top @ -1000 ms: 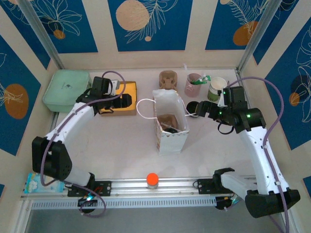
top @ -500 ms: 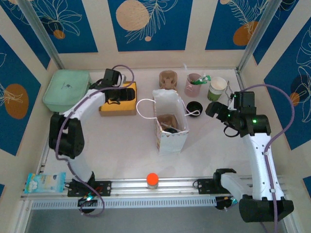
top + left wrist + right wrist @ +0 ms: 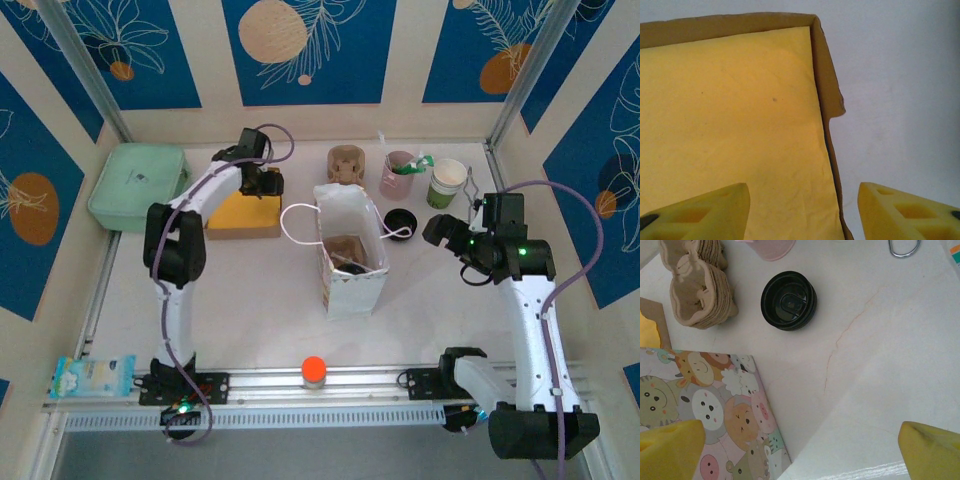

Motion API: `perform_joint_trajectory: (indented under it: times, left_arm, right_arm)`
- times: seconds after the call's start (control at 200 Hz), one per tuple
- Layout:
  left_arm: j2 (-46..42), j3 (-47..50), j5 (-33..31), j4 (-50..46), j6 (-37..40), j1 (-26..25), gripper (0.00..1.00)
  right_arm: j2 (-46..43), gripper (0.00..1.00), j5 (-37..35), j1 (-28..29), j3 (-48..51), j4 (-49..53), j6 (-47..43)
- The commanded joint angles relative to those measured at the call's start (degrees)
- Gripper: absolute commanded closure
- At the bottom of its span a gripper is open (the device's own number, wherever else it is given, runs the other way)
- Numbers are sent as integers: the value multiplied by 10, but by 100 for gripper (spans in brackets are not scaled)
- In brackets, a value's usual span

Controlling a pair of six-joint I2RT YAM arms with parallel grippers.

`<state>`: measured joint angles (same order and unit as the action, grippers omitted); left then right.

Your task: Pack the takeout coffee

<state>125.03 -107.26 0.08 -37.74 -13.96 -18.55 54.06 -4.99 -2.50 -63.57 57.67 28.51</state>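
Note:
A short stack of loose black lids lies on the table just right of the white paper bag [image 3: 350, 250]; from above, the right wrist view shows its round black top [image 3: 788, 293]. My right gripper [image 3: 432, 228] hovers a short way right of it, and its jaws [image 3: 800, 455] are open and empty over bare table beside the bag's cartoon-printed side [image 3: 705, 410]. My left gripper [image 3: 265, 185] reaches to the back over the right rear corner of a yellow-topped cardboard box [image 3: 240, 215]. Its jaws [image 3: 802, 215] are apart with nothing between them, above the box's edge [image 3: 830, 125].
A brown cup carrier sits inside the bag. Along the back stand a stack of brown carriers [image 3: 345, 163], a pink cup with straws [image 3: 398, 172] and a white-rimmed green cup [image 3: 447, 182]. A mint lidded box [image 3: 137, 185] lies back left. An orange knob [image 3: 314, 370] sits on the front rail.
The left arm swung from the box's right side to its back right corner, its jaws narrowing. The right gripper drew back to the right, uncovering the black lids, then held still.

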Motion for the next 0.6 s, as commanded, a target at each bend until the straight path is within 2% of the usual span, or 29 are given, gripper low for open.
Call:
perform_joint_trajectory:
  times: [0.0,0.315,0.595]
  left_arm:
    - [30,-37,-29,-42,15,-8,44]
    - [93,-103,-40,-71,22,-20,48]
    - [124,-139,-48,-87,21,-24,55]
  right_arm:
    - [-8,1,21,-4,10,-5,-6]
    - [-2,0,37,-8,26,-23,-5]
    - [1,0,37,-9,27,-26,-11]
